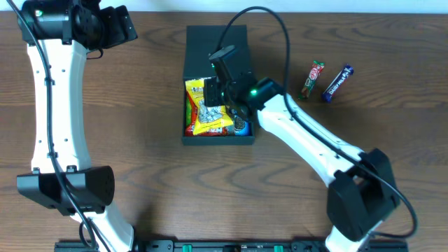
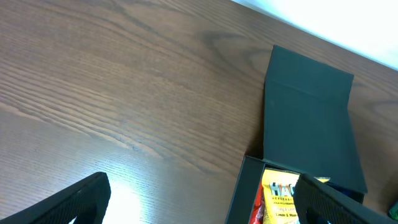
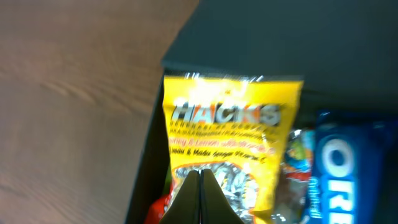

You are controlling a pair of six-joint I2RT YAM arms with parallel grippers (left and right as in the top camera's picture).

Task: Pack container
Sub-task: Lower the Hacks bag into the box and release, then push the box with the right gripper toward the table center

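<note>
The container is a dark grey-teal box at the table's middle, with its flap lid lying open behind it. Inside are a yellow Hacks packet, a blue Oreo pack and a red packet. My right gripper is over the box, fingers pressed together with nothing seen between them, the tips just above the Hacks packet. My left gripper is open and empty at the far left; its view shows the box and lid to its right.
A green-and-red snack bar and a blue snack bar lie on the wood table to the right of the box. The table's far edge runs just behind the lid.
</note>
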